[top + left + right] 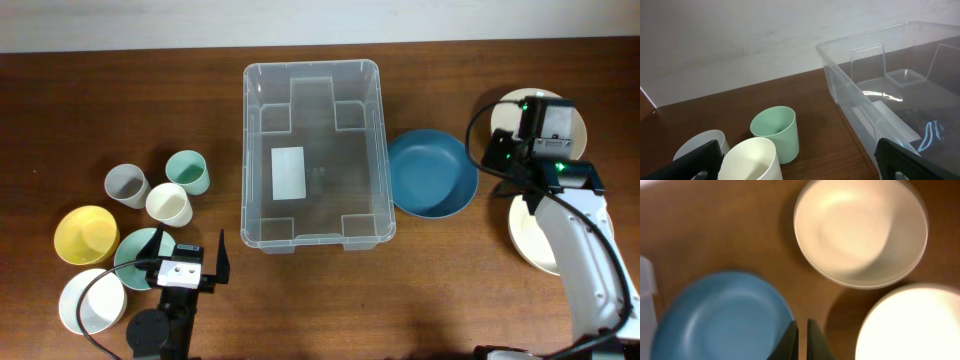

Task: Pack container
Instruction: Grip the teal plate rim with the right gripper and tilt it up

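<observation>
The clear plastic container (312, 150) stands in the middle of the table with a white label on its base; nothing is inside it. It also shows at the right of the left wrist view (890, 90). My left gripper (190, 262) is open and empty, low near the front left, in front of the cream cup (747, 160), the green cup (775, 130) and the grey cup (700, 145). My right gripper (492, 155) is shut and empty, hovering over the wood between the blue bowl (432, 172) and the cream plates. Its fingers (802, 340) sit just right of the blue bowl's rim (722, 315).
A yellow bowl (86, 234), a teal bowl (140, 250) and a white bowl (90, 300) lie at the front left. A cream bowl (860, 232) and a white plate (912, 325) lie at the right, near the table edge.
</observation>
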Robot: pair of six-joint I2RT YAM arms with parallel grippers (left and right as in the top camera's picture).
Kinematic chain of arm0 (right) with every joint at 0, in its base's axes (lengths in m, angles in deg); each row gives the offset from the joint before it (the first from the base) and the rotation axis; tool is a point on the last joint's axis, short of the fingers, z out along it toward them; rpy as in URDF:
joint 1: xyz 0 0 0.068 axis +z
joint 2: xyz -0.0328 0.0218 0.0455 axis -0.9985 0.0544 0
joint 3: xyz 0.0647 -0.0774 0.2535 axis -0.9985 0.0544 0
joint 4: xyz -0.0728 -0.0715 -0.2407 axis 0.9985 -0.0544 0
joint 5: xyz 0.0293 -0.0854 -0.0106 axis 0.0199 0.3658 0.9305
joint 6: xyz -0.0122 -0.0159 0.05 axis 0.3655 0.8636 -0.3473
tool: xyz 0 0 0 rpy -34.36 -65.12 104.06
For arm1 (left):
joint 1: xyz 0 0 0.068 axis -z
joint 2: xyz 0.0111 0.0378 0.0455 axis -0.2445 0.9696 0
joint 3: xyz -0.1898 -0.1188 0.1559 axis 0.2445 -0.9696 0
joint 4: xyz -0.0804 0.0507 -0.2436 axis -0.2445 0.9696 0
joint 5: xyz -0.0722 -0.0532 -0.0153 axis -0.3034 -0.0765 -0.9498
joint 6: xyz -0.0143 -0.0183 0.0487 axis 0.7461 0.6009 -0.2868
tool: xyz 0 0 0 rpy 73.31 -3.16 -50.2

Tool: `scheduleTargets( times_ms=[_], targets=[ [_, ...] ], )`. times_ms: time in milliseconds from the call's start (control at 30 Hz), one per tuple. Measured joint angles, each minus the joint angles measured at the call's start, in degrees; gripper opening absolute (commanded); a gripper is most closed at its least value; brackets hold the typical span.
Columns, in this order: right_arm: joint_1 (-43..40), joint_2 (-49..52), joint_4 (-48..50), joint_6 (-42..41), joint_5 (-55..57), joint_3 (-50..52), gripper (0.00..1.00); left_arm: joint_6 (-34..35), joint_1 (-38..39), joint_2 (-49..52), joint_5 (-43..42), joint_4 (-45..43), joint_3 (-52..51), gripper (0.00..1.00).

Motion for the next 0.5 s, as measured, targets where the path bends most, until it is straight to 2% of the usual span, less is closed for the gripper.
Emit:
scheduleTargets(
  times_ms=[100,167,267,300,333,500],
  targets=[
    [0.00,2.45,-4.68,-2.89,-0.39,0.02,0.06,0.00,0.00,0.00,-0.02,0.00,0.00,0.99],
    [0.00,4.76,-6.25,-4.94,-1.18,0.04,0.16,0.00,0.00,0.00,-0.02,0.02,0.00,0.99],
    [0.02,9.01,-6.99,-7.63,-3.02,0.04,0.20,0.00,0.00,0.00,-0.02,0.00,0.00,0.99],
    [0.02,10.12,-6.99,-8.39,-3.50,0.07,0.31,0.00,0.00,0.00,-0.02,0.00,0.00,0.99],
    [0.00,11.65,-6.97,-9.60,-4.04,0.04,0.35,0.00,0.00,0.00,-0.02,0.00,0.00,0.99],
    [0.00,16.63,-6.95,-12.57,-5.44,0.07,0.35,0.00,0.00,0.00,-0.02,0.00,0.00,0.99]
  ],
)
